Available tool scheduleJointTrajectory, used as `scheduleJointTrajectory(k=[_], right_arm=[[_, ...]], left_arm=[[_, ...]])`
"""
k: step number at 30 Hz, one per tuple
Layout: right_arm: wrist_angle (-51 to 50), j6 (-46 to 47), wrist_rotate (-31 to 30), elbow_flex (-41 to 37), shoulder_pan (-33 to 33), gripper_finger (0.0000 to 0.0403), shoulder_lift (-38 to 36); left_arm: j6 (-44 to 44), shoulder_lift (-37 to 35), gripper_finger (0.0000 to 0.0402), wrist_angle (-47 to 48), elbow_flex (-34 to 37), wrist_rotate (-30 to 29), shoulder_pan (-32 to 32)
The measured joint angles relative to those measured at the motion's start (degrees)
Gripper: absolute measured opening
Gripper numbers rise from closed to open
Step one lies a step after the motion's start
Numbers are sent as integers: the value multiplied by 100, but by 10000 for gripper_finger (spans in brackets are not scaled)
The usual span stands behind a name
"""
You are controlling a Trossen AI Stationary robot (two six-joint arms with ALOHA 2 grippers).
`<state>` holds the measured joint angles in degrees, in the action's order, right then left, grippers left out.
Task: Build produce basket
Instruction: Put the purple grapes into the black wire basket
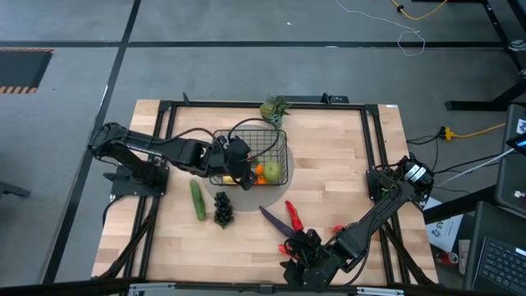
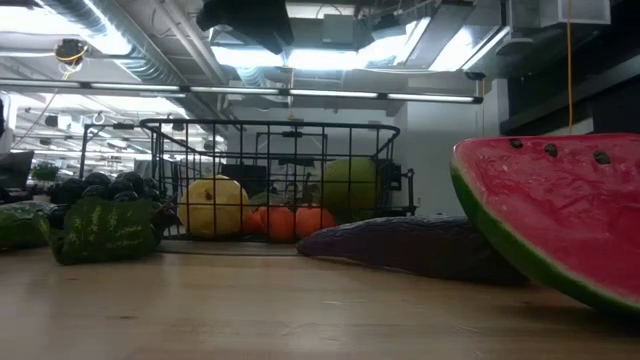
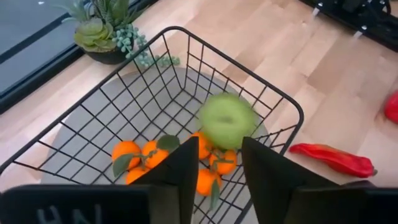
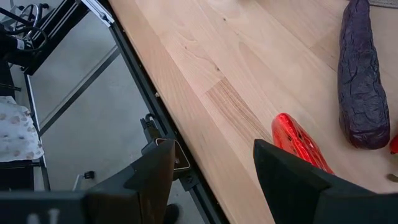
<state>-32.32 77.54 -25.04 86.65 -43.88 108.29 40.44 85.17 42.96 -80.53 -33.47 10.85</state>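
The black wire basket [image 1: 261,140] stands on a grey round mat at the table's middle. It holds a green pear [image 3: 227,120], orange clusters [image 3: 140,155] and a yellow pear [image 2: 213,205]. My left gripper [image 3: 217,165] is open above the basket's near-left part, with the green pear just past its fingertips. A green cucumber [image 1: 197,200], dark grapes [image 1: 223,208], a purple eggplant [image 4: 360,81] and a red chili [image 1: 292,215] lie on the table in front of the basket. My right gripper [image 4: 211,168] is open and empty at the table's near edge, with a red piece [image 4: 297,142] beside it.
A leafy green bunch [image 1: 274,108] stands at the far edge behind the basket. A watermelon slice [image 2: 560,215] lies close to the low camera at the near edge. A black frame [image 1: 164,123] runs around the table top. Bare wood lies to the right of the basket.
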Motion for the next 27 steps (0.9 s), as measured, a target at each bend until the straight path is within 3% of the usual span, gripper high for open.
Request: scheduleJointTrajectory(k=[5, 12, 17, 23, 27], right_arm=[[0, 0, 0, 0, 0, 220, 0], [-1, 0, -1, 0, 0, 220, 0], [-4, -9, 0, 0, 0, 220, 0], [-8, -18, -2, 0, 0, 220, 0], [-8, -22, -2, 0, 0, 220, 0]], left_arm=[[14, 0, 128, 21, 0, 93, 168], [170, 0, 128, 255, 0, 886, 655], [494, 1, 126, 321, 162, 918, 1176], [1422, 2, 126, 292, 602, 920, 1822], [2512, 2, 125, 295, 1027, 913, 2180]])
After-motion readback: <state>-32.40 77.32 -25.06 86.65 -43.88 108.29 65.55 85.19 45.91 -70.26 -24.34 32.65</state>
